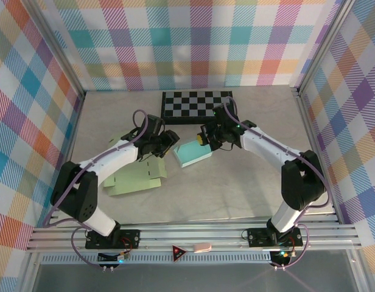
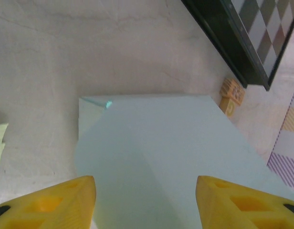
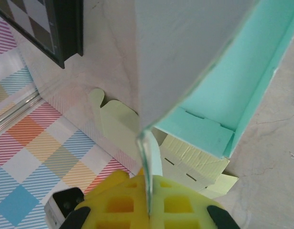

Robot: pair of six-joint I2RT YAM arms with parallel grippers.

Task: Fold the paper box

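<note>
**One paper box (image 1: 193,155), flap held from the right**

Lies mid-tabletop (image 1: 236,194), long axis running gripper to gripper, near both arms. Beside the left arm, at least two green flats (image 1: 139,179) (overlapping). Clamped tight at a raised flap by the right gripper (image 3: 148,205); straddled by the left gripper (image 2: 146,191), half open, gripping nothing.

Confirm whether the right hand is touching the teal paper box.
Touching. Right wrist view shows the right hand pinching the teal paper box's wall edge.

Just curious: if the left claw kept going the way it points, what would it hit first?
Most likely the teal paper box: its flat panel lies directly ahead of the left gripper, between the open fingers. How close is unclear.
</note>
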